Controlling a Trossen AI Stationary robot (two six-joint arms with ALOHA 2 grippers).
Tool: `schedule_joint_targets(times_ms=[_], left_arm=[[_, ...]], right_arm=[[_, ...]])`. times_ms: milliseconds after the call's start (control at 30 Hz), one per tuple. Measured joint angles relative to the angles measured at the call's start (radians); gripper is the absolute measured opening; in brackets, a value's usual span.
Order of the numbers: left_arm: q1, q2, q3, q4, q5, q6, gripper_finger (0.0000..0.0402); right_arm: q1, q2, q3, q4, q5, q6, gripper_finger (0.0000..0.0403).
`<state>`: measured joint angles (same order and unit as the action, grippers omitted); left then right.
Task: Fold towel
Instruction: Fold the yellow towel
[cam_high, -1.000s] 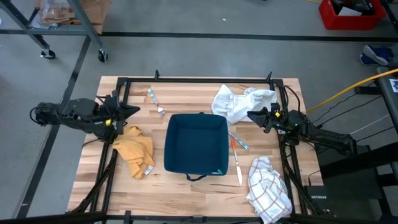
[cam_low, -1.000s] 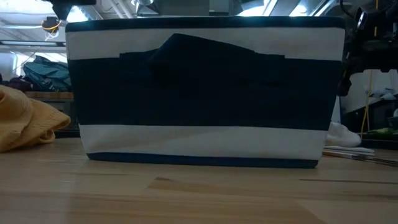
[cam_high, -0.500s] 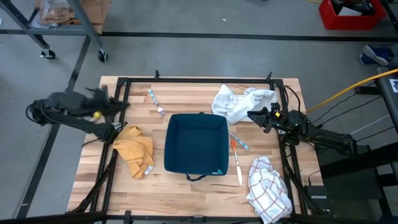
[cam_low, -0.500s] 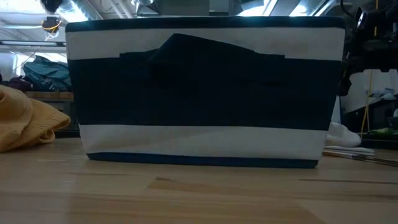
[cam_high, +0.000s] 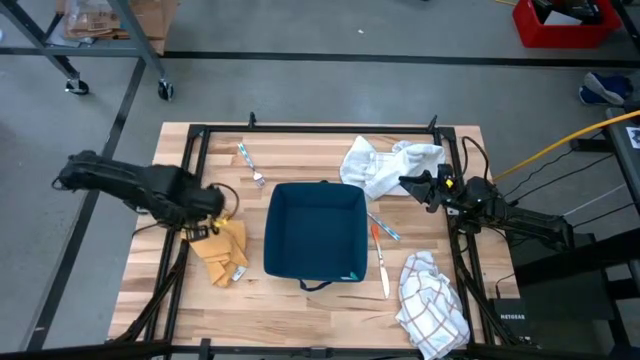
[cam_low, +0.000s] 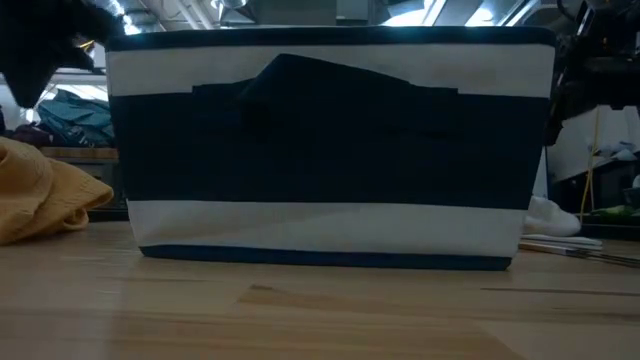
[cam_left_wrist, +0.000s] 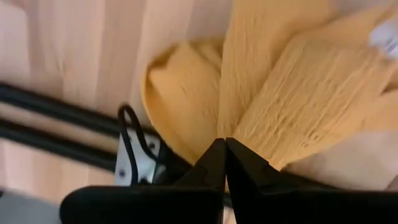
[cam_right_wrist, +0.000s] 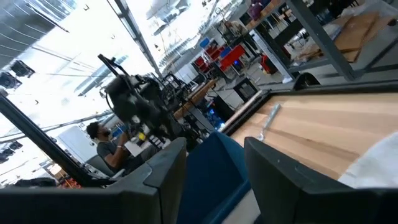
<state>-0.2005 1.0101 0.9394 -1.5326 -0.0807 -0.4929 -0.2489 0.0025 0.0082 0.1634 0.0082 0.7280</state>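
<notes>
A crumpled yellow towel (cam_high: 224, 248) lies on the wooden table left of the blue bin; it also shows in the left wrist view (cam_left_wrist: 292, 81) and the low view (cam_low: 40, 200). My left gripper (cam_high: 213, 228) is shut and points down over the towel's far part, fingertips together (cam_left_wrist: 224, 144). My right gripper (cam_high: 403, 183) is open and empty, held level beside a crumpled white towel (cam_high: 385, 165) at the far right; its fingers stand apart in the right wrist view (cam_right_wrist: 214, 149). A checked towel (cam_high: 432, 303) lies bunched at the near right. My left gripper comes at the yellow towel from above with its shut fingertips over a fold (cam_left_wrist: 249, 124) near the towel's far edge. I cannot tell whether they touch the cloth.
A blue bin with white stripes (cam_high: 315, 230) stands mid-table and fills the low view (cam_low: 330, 150). A fork (cam_high: 250, 163) lies far left of it; pens and a knife (cam_high: 383, 255) lie to its right. A black frame rail (cam_high: 190, 160) runs past the yellow towel.
My left gripper has swung from its level pose at the table's left edge toward the near edge and tipped down over the yellow towel. The towels have not moved. My right arm has kept still.
</notes>
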Motion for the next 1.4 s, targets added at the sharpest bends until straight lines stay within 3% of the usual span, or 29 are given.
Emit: schedule_joint_targets(times_ms=[167, 433, 800, 1200, 1400], left_arm=[[0.000, 0.130, 0.000, -0.006, 0.014, 0.032, 0.0004], [0.000, 0.247, 0.000, 0.000, 0.011, 0.242, 0.0004], [0.020, 0.315, 0.000, -0.015, 0.014, 0.152, 0.0010], [0.056, 0.337, 0.000, -0.026, 0.054, 0.150, 0.0165], [0.056, 0.337, 0.000, -0.014, 0.111, 0.220, 0.0197]], right_arm=[[0.000, 0.000, 0.000, 0.003, 0.000, 0.000, 0.0168], [0.000, 0.000, 0.000, 0.003, 0.000, 0.000, 0.0168], [0.000, 0.000, 0.000, 0.002, 0.000, -0.001, 0.0168], [0.000, 0.000, 0.000, 0.001, -0.019, 0.000, 0.0168], [0.000, 0.000, 0.000, 0.000, -0.028, -0.001, 0.0168]])
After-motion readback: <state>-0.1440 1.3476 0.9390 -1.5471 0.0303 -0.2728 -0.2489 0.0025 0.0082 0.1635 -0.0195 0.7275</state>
